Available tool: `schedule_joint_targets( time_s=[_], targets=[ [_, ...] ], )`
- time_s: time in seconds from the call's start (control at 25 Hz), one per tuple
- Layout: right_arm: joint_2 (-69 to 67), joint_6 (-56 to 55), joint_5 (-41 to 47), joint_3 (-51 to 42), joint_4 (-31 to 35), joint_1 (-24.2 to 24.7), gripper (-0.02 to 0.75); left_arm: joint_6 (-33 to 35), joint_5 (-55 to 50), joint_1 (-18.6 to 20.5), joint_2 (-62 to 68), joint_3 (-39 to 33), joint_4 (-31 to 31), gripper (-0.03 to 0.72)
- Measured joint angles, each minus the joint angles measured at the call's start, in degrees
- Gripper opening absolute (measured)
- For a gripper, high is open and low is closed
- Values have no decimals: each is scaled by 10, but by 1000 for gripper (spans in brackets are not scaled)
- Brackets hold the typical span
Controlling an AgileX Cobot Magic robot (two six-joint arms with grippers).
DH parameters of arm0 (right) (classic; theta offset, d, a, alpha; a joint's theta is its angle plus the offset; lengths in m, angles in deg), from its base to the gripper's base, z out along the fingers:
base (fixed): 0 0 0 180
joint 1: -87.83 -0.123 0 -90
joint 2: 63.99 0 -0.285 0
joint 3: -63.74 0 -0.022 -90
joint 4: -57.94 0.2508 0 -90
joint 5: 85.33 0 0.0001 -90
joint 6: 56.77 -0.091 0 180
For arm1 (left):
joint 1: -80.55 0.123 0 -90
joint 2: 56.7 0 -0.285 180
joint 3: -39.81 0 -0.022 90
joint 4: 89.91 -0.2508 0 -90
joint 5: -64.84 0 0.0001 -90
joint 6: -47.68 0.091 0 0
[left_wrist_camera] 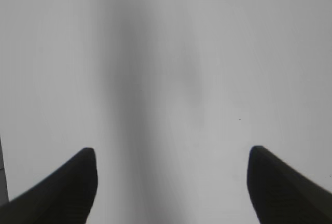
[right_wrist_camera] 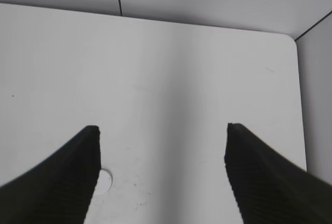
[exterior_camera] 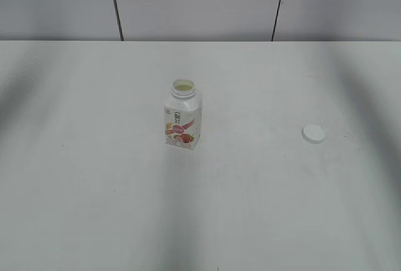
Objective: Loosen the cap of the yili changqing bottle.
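The yili changqing bottle [exterior_camera: 183, 118] stands upright near the middle of the white table, its neck open with no cap on it. The white cap [exterior_camera: 313, 133] lies flat on the table to the right of the bottle, well apart from it. In the right wrist view the cap [right_wrist_camera: 105, 181] shows partly behind the left finger. My right gripper [right_wrist_camera: 162, 130] is open and empty above the table. My left gripper [left_wrist_camera: 171, 154] is open and empty over bare table. Neither gripper shows in the exterior view.
The white table [exterior_camera: 94, 177] ends at a grey panelled wall [exterior_camera: 200, 1] at the back. In the right wrist view the table's far right corner [right_wrist_camera: 290, 40] shows. Soft shadows of the arms fall across the table.
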Motion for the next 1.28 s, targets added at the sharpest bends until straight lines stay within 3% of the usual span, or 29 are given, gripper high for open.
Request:
schedule_joint_targets(
  time_s=[0.32, 0.48, 1.0, 1.28],
  targets=[
    [120, 0, 1, -117, 2, 1, 589, -4, -1, 0, -137, -1, 59, 544],
    [194, 0, 1, -210, 13, 1, 589, -4, 0, 0, -211, -43, 66, 544],
    [408, 0, -22, -471, 36, 1, 589, -4, 37, 0, -519, -362, 68, 544],
    [469, 0, -48, -602, 36, 1, 588, -21, 32, 0, -647, -488, 68, 544]
  ],
)
